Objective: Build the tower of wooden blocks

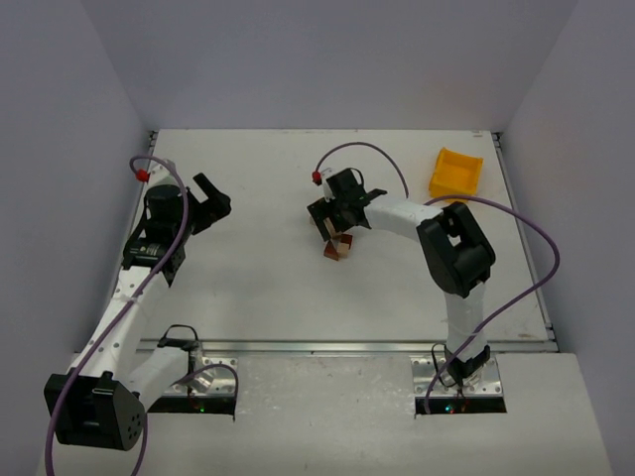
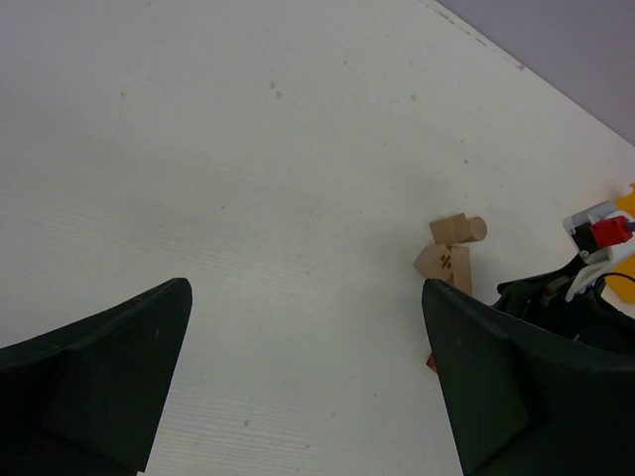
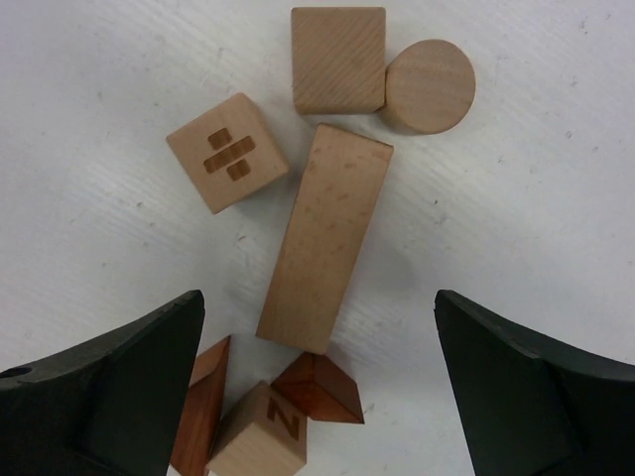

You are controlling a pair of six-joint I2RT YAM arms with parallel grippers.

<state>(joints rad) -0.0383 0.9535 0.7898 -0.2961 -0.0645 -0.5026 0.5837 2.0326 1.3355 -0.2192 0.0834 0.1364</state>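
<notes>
The blocks are not stacked yet. They lie loose in a small cluster near the middle of the desk, right under my right tool. A long pale bar runs slantwise between the jaws. A cube with a division sign sits just beside the bar, and a plain cube and a round piece are at its far end. Two reddish wedges and a lettered cube crowd its near end.

The crowding is the risk. If I come down as I am, a finger could land on the division cube or push the wedges. Because the bar lies askew to my jaws, closing on it might twist it instead of gripping it squarely.

My right tool is spread wide, holding nothing and touching nothing. My left tool is equally wide and empty, well apart on the left. The yellow bin sits in the far right corner.
</notes>
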